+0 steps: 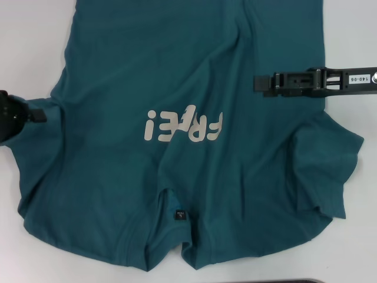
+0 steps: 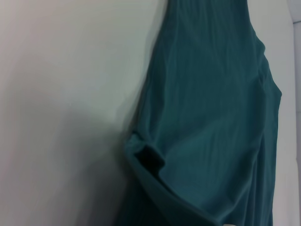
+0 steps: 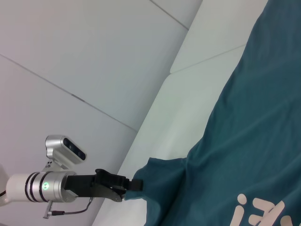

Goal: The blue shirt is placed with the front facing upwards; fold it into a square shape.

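The left gripper (image 1: 40, 115) sits at the left edge of the white table (image 1: 353, 35), its dark fingertips pinched on the outer end of the blue shirt's left sleeve; the right wrist view shows the same grip from across the table, the black fingers (image 3: 134, 184) closed on a raised point of cloth. The right gripper (image 1: 258, 82) reaches in from the table's right edge and lies over the shirt's right side at about chest height; whether its fingers are spread or closed cannot be told.

The shirt is a dark teal-blue short-sleeved T-shirt spread front-up across most of the table, collar toward the near edge and hem running off toward the far edge. Cream block lettering (image 1: 184, 125) crosses the chest and reads upside down in the head view. A small dark neck tag (image 1: 179, 215) shows inside the open collar. The right sleeve (image 1: 327, 165) lies rumpled with folds near the table's right edge, and long creases run from the collar up through the chest. In the left wrist view a rolled, hemmed edge of the cloth (image 2: 150, 165) curls over the white surface.
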